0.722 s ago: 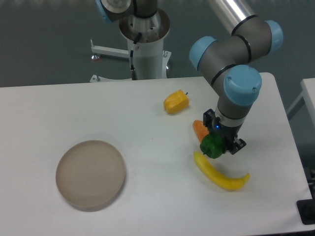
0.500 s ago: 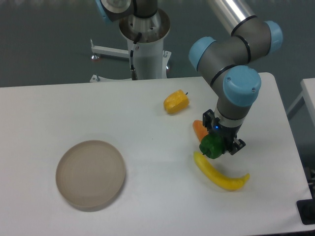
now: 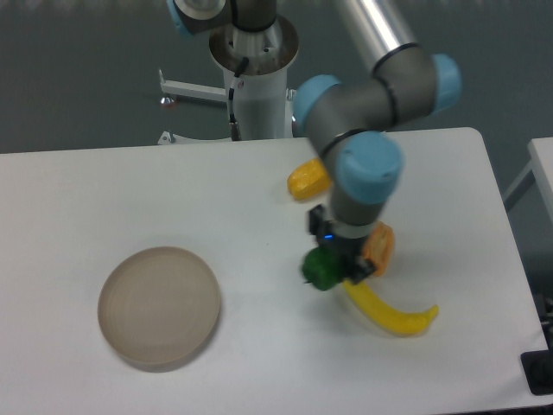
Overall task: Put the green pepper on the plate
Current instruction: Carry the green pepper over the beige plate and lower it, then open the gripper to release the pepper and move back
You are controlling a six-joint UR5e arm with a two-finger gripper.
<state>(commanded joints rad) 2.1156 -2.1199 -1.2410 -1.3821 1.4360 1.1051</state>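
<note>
One green pepper (image 3: 324, 270) was held clamped in the gripper (image 3: 331, 267), lifted off the table (image 3: 130, 190); the plate (image 3: 159, 305) was seen well apart, leftward and slightly nearer the camera.

Bare table (image 3: 259, 259) is seen between the gripper (image 3: 335, 264) and the plate (image 3: 159, 306). The banana (image 3: 389, 311) and the orange wedge (image 3: 379, 246) are found close beside the gripper.

Glossy green pepper (image 3: 324, 270) held in tool (image 3: 333, 264), beige plate (image 3: 159, 307) well left
</note>
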